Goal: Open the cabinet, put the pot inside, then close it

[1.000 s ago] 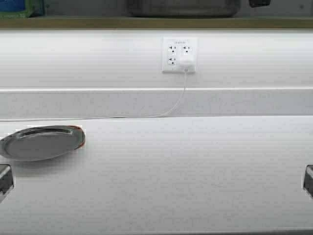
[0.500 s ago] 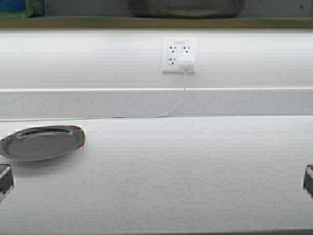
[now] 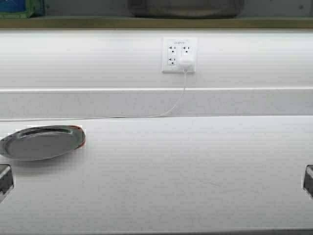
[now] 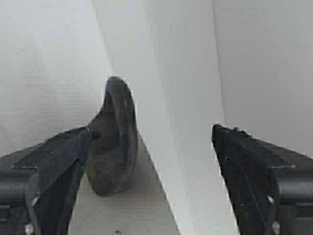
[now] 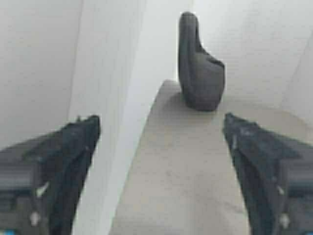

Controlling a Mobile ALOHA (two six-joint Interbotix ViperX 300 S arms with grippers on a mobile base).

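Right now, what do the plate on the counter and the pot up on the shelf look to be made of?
The plate looks like steel: dull grey, with bright glints only along its rim. The pot looks like dull dark grey metal, without shine; only its base shows, so that is less sure.

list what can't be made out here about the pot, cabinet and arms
- Pot: the high view's top edge cuts off all but its base.
- Cabinet: only its lower edge shows in the high view, so I cannot tell whether the doors are open or shut.
- Left gripper, right gripper: cut off by the high view's side edges. Only the wrist views show their open fingers.
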